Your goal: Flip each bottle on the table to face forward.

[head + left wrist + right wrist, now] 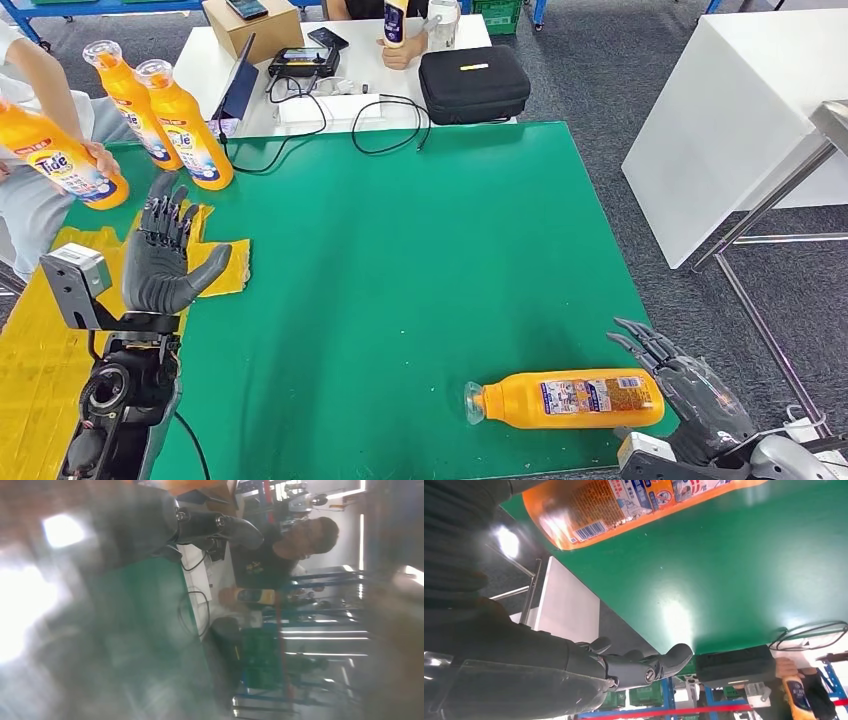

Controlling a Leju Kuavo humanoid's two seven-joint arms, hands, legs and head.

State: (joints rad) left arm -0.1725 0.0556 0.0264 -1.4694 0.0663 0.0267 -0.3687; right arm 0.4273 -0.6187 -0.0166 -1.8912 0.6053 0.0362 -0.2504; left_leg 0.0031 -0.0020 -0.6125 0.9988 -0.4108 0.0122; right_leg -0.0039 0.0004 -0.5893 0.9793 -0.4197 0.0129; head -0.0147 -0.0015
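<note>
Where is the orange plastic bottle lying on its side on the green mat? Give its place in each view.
Head view: orange plastic bottle lies near the mat's near edge, base beside the right robot hand.
Left wrist view: too blurred to find it.
Right wrist view: its barcode end runs along the top.
Shared landmark: black zipped case.

Four orange bottles (568, 398), one black case (473, 84).

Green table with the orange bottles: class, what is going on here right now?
A humanoid robot stands at a green table. One orange bottle lies on its side near the front edge, back label up. The right hand is open just behind its base, not gripping it. The left hand is raised open above a yellow cloth. At the far left, a person's hand holds another bottle beside two upright bottles.
</note>
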